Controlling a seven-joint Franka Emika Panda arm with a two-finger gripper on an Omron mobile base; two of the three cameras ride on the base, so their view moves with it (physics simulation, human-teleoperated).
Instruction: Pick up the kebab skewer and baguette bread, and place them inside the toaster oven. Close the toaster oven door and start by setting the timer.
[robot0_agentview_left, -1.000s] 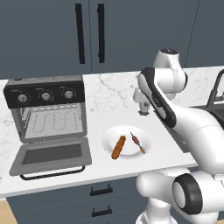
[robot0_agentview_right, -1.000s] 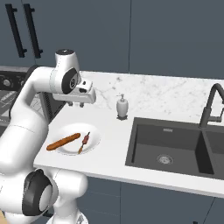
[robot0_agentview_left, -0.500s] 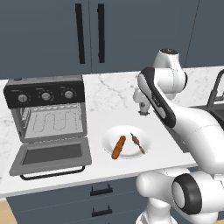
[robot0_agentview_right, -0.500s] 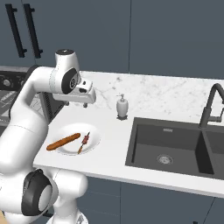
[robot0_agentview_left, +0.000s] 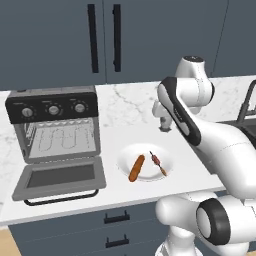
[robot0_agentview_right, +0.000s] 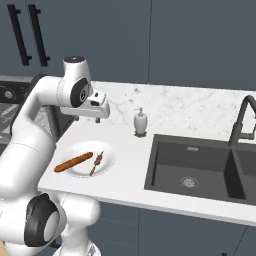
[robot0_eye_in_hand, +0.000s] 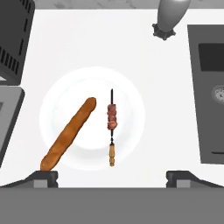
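Note:
A white plate on the counter holds both foods. The orange-brown baguette bread lies on its left half. Beside it to the right is the kebab skewer, with red-brown chunks and an orange end. My gripper hangs well above the plate, open and empty, pointing down. The toaster oven stands left of the plate with its door dropped open, so the wire rack shows.
A soap dispenser stands behind the plate, near the sink. A dark faucet rises behind the sink. Dark cabinets with black handles run along the wall above.
The gripper's jaws have spread from nearly shut to wide open. The arm, the plate and the foods have stayed where they were.

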